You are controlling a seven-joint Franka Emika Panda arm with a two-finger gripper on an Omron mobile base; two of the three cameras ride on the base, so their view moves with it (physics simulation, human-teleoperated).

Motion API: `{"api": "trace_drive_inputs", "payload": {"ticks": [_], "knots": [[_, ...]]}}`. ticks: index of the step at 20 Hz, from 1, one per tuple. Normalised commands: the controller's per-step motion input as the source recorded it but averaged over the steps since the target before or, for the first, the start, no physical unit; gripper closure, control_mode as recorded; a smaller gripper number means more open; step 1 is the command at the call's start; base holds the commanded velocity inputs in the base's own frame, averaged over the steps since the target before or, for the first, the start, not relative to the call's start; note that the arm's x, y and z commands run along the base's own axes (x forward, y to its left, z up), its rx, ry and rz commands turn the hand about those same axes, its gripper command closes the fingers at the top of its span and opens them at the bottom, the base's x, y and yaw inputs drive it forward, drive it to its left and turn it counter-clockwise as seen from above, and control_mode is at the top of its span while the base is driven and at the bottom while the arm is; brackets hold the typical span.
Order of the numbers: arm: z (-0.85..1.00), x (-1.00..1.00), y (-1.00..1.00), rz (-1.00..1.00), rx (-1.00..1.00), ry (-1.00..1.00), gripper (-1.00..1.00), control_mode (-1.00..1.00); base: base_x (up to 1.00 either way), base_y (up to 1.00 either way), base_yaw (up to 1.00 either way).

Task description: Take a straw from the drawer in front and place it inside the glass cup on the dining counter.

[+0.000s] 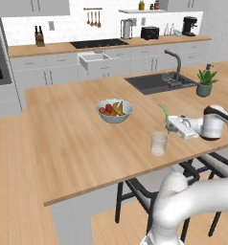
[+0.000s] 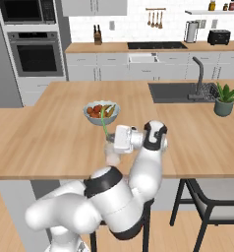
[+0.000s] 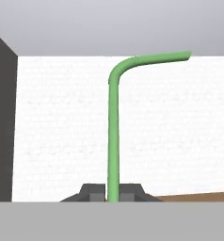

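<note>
The fingers (image 3: 94, 192) are clamping the straw (image 1: 164, 116) at its lower end, its long axis pointing upright with the bent tip on top. The glass cup (image 1: 159, 143) is standing on the table (image 1: 68, 139) near its front edge, just below and slightly left of the straw, so the coming move is calling for a short shift over the rim, then down.

— Where are we? A home kitchen?
— We think so: an island tabletop (image 1: 68, 129) with a sink (image 1: 152, 82) at 1 o'clock, a cooktop (image 1: 98, 43) and toaster (image 1: 150, 32) at 12, a wall oven (image 2: 36, 51), a fruit bowl (image 1: 114, 111).
</note>
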Motion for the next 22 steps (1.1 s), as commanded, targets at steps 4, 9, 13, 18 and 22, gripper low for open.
{"api": "trace_drive_inputs", "payload": {"ticks": [4, 9, 13, 18, 22], "knots": [[-0.11, 0.01, -0.01, 0.12, 0.00, 0.00, 1.00, -1.00, 0.00, 0.00, 0.00], [0.00, 0.03, 0.00, 0.04, 0.00, -0.01, 1.00, -1.00, 0.00, 0.00, 0.00], [-0.02, 0.00, 0.02, 0.01, 0.00, -0.02, 1.00, -1.00, 0.00, 0.00, 0.00], [-0.18, 0.05, 0.05, 0.01, -0.01, 0.00, 1.00, -1.00, 0.00, 0.00, 0.00], [-0.32, 0.07, 0.07, 0.02, -0.04, 0.00, 1.00, -1.00, 0.00, 0.00, 0.00]]}}
